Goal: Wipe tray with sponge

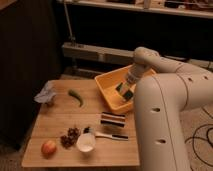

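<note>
The yellow-orange tray (109,85) sits at the back right of the wooden table (60,120), partly over its edge. My white arm comes down from the right, and the gripper (125,91) is inside the tray near its right wall. It is shut on the sponge (128,95), a small pale block with a dark layer pressed low toward the tray floor. The arm hides the tray's near right corner.
A black, white and red striped block (113,119) lies just in front of the tray. Also on the table are a white cup (86,142), a pen-like stick (111,135), a dark grape cluster (70,137), an apple (48,147), a green pepper (76,96) and a crumpled grey wrapper (46,94). Shelving stands behind.
</note>
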